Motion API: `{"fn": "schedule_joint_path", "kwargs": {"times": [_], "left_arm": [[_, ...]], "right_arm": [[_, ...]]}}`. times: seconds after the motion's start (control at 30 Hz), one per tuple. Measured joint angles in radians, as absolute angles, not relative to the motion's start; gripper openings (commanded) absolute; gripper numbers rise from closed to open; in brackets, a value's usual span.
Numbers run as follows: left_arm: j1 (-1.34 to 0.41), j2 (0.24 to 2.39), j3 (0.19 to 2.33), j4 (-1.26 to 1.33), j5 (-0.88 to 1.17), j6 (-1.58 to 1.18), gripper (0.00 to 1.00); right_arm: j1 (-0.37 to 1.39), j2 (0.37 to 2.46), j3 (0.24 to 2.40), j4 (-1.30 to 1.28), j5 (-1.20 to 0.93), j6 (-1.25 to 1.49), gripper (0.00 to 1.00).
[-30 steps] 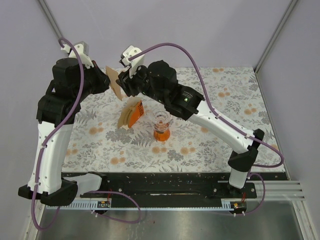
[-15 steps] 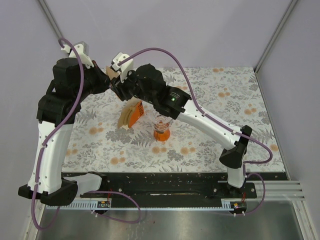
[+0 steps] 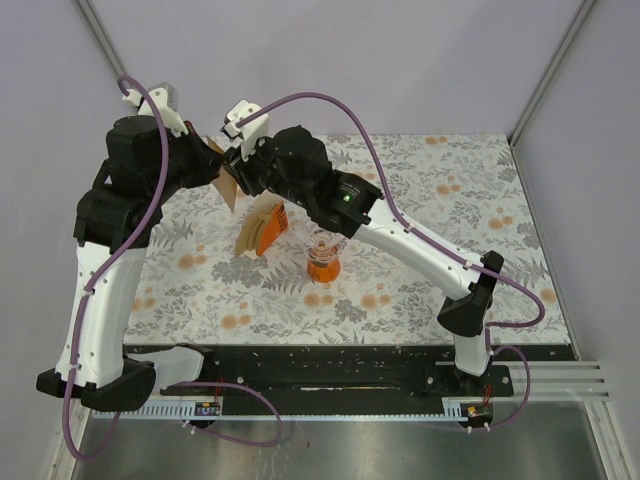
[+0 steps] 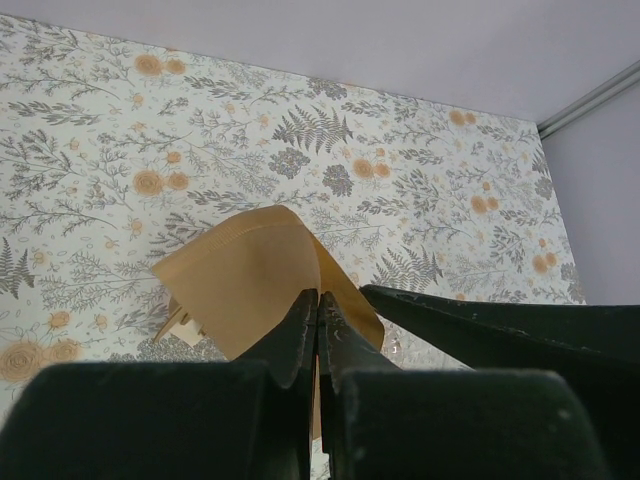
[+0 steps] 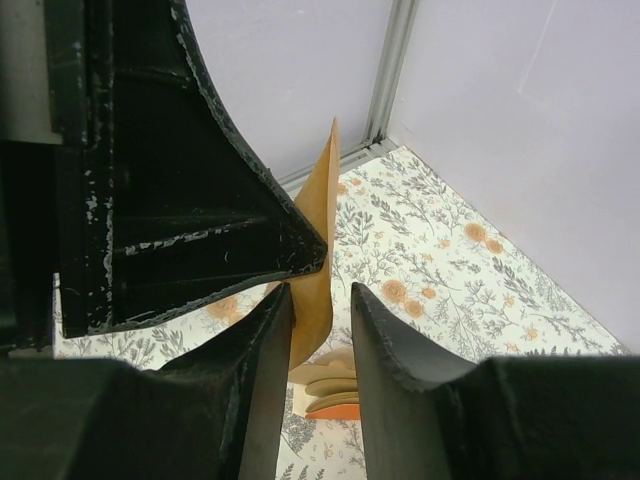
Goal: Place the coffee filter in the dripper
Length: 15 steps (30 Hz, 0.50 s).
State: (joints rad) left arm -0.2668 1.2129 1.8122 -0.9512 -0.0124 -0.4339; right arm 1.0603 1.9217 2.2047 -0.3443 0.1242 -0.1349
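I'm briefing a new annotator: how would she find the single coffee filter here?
Start at the floral table and look above its far left part. There the left gripper pinches the filter, a thin light-brown fan. Unlike the thick bundle in the orange holder on the table, it is one sheet held in the air.

Left arm (image 3: 100, 260) raised high with elbow bent, left gripper (image 4: 318, 296) pinched tight on the coffee filter (image 4: 250, 270), right arm (image 3: 420, 245) stretched diagonally across to meet it, right gripper (image 5: 320, 292) with jaws parted, straddling the filter's edge
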Motion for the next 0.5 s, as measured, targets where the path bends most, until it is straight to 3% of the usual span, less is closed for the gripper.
{"fn": "schedule_joint_path", "kwargs": {"times": [0.5], "left_arm": [[-0.266,1.213,1.773,-0.941,-0.094,-0.376,0.0]], "right_arm": [[1.06,1.923,2.205,-0.346,0.149,-0.169,0.47]]}}
